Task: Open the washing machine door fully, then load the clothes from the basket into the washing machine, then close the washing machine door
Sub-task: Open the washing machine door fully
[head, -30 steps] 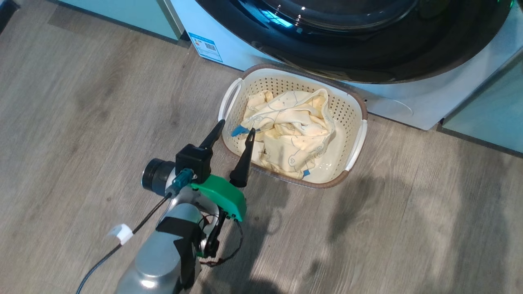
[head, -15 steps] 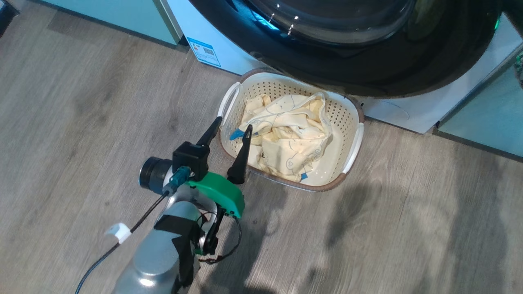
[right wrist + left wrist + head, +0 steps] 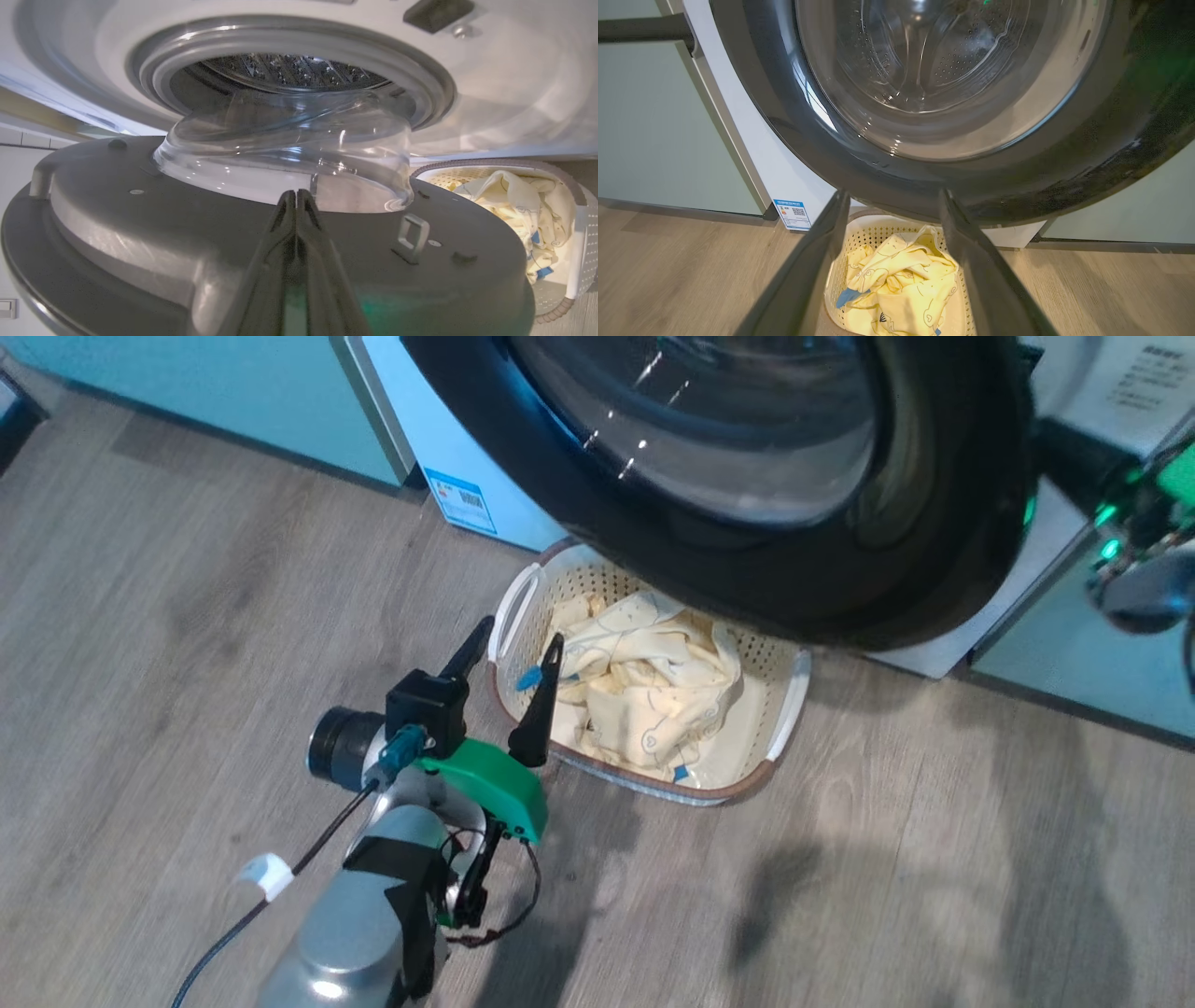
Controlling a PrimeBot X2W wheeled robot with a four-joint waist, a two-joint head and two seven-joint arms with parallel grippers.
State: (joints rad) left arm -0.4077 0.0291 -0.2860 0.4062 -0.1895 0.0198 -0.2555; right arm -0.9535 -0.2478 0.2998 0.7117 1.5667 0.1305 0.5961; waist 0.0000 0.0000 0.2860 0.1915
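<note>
— Two changes from a second ago, or one?
— Two. The washing machine door (image 3: 747, 588) has swung further out from the washing machine (image 3: 411, 439), and its black rim now hangs over the far part of the basket (image 3: 789, 705), which was in plain sight before. The head camera has also tipped up, so more of the glass shows, and the right arm (image 3: 1134, 593) has come in, blurred, at the right edge.
— Has the basket moved?
— No. It sits on the floor (image 3: 187, 616) at the edge where the boards meet the foot of the machine, with the clothes (image 3: 644, 681) heaped inside.
— And the left tool (image 3: 520, 630)?
— Spread wide, holding nothing. It hovers at the basket's near left rim, one finger at the rim and the other over the inside, much as before.
— The right tool (image 3: 296, 192)?
— Fingers pressed flat together, nothing between them. They lie along the grey inner face of the door, pointing at the base of the glass bowl (image 3: 289, 140), with the drum (image 3: 289, 70) beyond. Whether they touch the door, I cannot tell.
</note>
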